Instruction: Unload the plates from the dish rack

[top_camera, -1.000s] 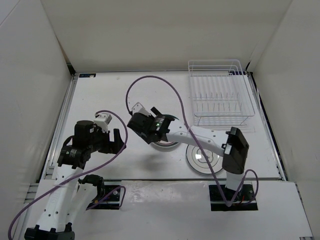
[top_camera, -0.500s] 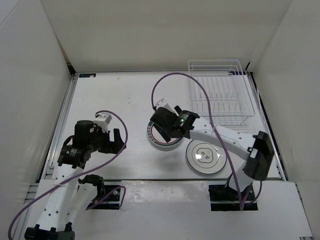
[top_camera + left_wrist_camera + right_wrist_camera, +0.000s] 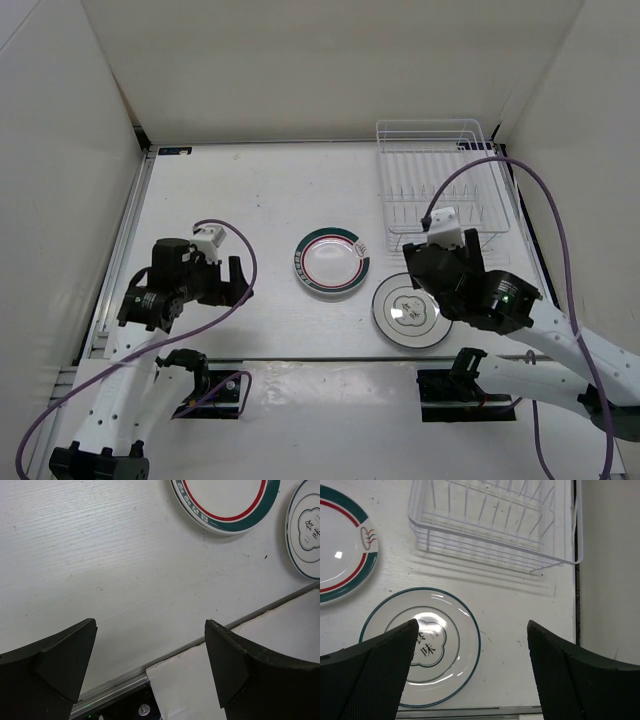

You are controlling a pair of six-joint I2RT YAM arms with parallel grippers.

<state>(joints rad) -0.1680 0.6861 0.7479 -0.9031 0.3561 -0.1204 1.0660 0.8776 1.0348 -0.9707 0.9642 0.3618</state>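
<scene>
Overhead, the ringed plate (image 3: pixel 332 264) and the thin-rimmed plate (image 3: pixel 409 313) are seen flat on the table (image 3: pixel 230 190), near the dish rack (image 3: pixel 440 185). At the left wrist, the left gripper (image 3: pixel 150 624) is seen spread wide, holding nothing. At the right wrist, the right gripper (image 3: pixel 472 623) is likewise spread wide over the thin-rimmed plate.

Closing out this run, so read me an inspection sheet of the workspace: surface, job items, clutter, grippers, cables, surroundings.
Surface: white table, a few dark specks.
Job's things: green-and-red plate and thin-rimmed plate lie flat on the table, apart; dish rack at far right holds no plates.
Clutter: nothing seen.
Grippers: left gripper and right gripper both open, holding nothing.
Cables: purple cables loop over each arm.
Surroundings: plain white walls.
</scene>
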